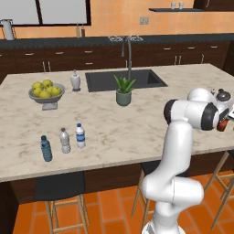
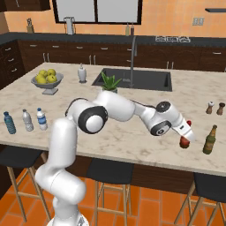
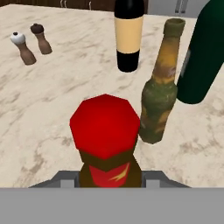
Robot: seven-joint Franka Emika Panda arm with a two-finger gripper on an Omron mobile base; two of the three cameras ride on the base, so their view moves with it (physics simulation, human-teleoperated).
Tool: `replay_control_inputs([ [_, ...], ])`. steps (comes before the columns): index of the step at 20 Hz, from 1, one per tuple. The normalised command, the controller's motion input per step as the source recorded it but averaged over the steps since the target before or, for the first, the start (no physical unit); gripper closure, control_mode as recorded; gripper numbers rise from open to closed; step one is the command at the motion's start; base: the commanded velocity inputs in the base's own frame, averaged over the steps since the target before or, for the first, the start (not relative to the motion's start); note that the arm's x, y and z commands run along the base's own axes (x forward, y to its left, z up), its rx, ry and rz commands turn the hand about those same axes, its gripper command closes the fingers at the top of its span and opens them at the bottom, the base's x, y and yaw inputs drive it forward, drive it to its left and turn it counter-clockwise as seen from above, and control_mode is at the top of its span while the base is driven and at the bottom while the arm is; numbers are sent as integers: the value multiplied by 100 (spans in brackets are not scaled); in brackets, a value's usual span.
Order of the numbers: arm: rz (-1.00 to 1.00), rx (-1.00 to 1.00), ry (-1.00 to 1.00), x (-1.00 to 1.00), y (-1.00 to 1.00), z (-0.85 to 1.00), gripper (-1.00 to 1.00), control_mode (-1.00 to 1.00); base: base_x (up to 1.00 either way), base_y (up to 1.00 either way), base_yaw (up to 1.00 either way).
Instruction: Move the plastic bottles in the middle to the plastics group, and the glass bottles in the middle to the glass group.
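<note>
i see the gripper (image 2: 185, 140) clamped on the red-brown bottle (image 3: 106, 144), upright along the hand; the glass group (image 2: 215, 107) lies beyond it, farther right on the counter.

The setting is a rendered home kitchen. A beige marble island counter (image 1: 137, 123) carries a black inset sink (image 1: 124, 80) (with a tall grey faucet (image 1: 128, 55)). Dark wooden cabinets (image 1: 59, 59) line the orange wall.
</note>
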Motion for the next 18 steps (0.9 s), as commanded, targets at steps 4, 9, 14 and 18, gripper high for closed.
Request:
replay_control_inputs([
  [4, -8, 0, 0, -1, -30, 0, 100, -100, 0, 0, 0],
  [9, -6, 0, 0, 0, -14, 0, 100, -100, 0, 0, 0],
  [14, -2, 0, 0, 0, -1, 0, 100, -100, 0, 0, 0],
  [18, -1, 0, 0, 0, -1, -26, 100, -100, 0, 0, 0],
])
